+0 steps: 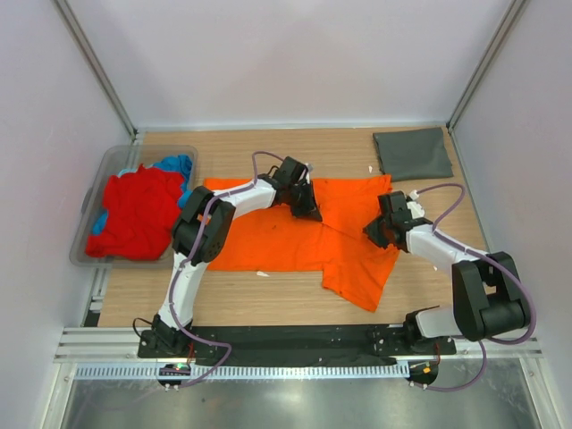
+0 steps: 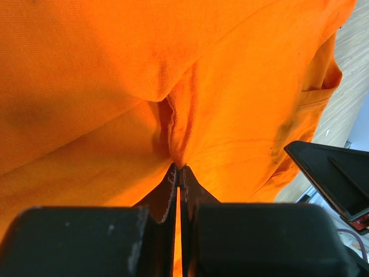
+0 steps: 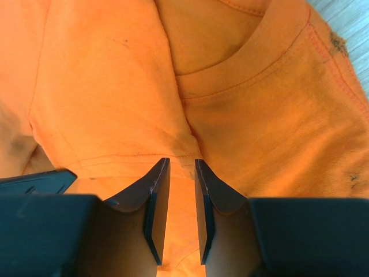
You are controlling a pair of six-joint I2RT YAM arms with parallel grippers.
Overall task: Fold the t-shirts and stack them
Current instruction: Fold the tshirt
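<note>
No readable print or brand on any cloth. There's one small white scrap (image 1: 262, 273) at the near hem of the orange t-shirt (image 1: 268, 241), too small for you to read.

The orange t-shirt lies spread mid-table (image 1: 268, 299) with its long axis running left to right. The hem end is toward the tub, the collar end to the right. One sleeve flap hangs toward the near edge at lower right. The cloth is not flat: a fold line runs across the middle.

Your left gripper (image 1: 308, 210) sits on the far-middle part of the orange t-shirt. Its jaws are pressed tight together with a peak of orange cloth pinched at the tips, clear in the left wrist view.

Your right gripper (image 1: 374, 234) is over the shirt's right part. In the right wrist view the ribbed collar (image 3: 242, 66) curves just ahead of the fingers (image 3: 154, 190). The jaws stand a narrow gap apart and a ridge of orange cloth runs into the gap. You can't tell whether the pads touch it.

The dark grey t-shirt (image 1: 412, 154) is folded flat at the far right corner, right next to the orange one.

The red t-shirt (image 1: 134, 210) is heaped in the clear tub (image 1: 100, 174) at the left, with the blue t-shirt (image 1: 174, 164) poking out under it at the far side.
</note>
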